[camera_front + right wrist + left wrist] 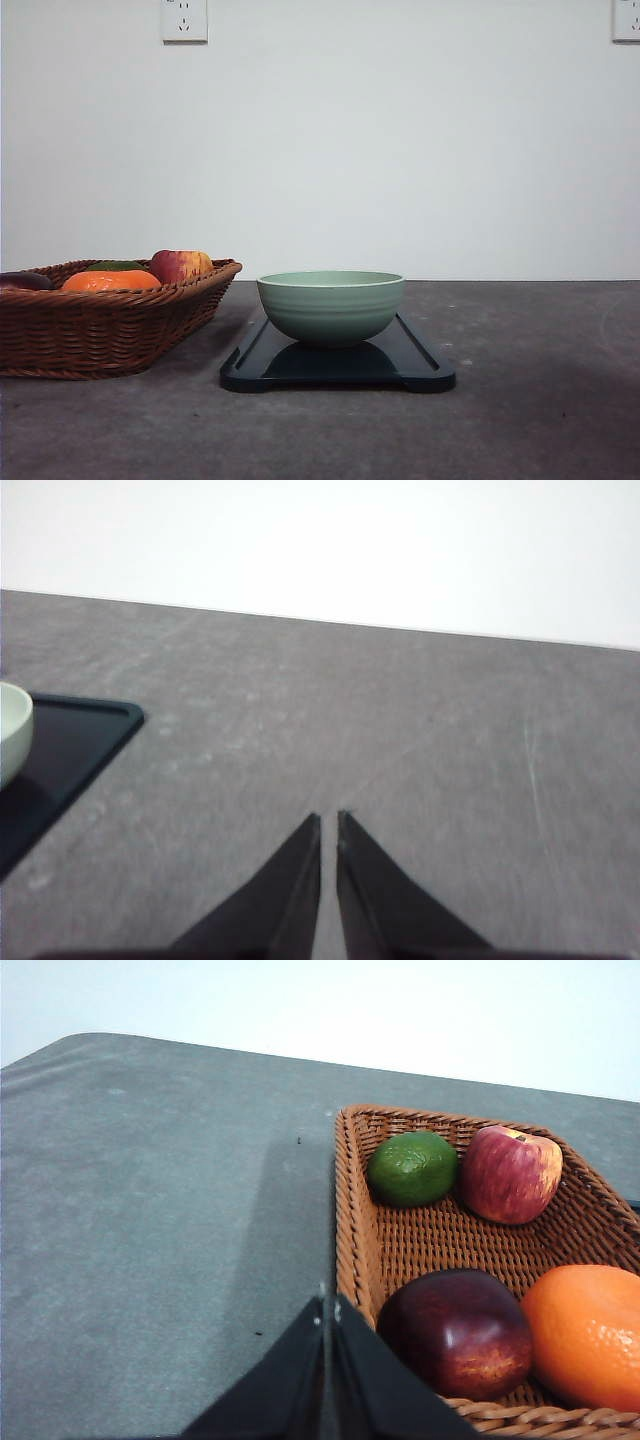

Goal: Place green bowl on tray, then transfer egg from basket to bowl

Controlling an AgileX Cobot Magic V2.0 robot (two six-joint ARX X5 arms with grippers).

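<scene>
green bowl [331, 305]: upright on the tray, pale sage, faint ridges on its sides, sits about mid-tray; inside not visible from front view; its rim edge also shows in right wrist view [12, 730]
tray [420, 365]: dark, flat, rounded corners, low rim, lies on the bench at centre, just right of the basket, apart from it; one corner seen in right wrist view [95, 730]
basket [100, 330]: brown wicker, braided rim, on the bench at left, partly cut off by the frame edge; left wrist view shows its inside [450, 1245]
basket contents: green lime [412, 1168] and red-yellow apple [510, 1173] side by side at one end, touching or nearly so; dark red plum-like fruit [458, 1332] and orange [585, 1335] side by side at the other end, touching; no egg that I can make out
left claw [327, 1312]: fingers pressed together, nothing between them, tips over the basket's rim by the dark red fruit
right claw [329, 822]: fingers nearly together with a thin slit, holding nothing, over bare bench to the right of the tray, well apart from the bowl
bench [540, 420]: grey, mottled, scuffed
wall [400, 140]: white, two sockets [184, 19] up high, the second at the right edge
</scene>
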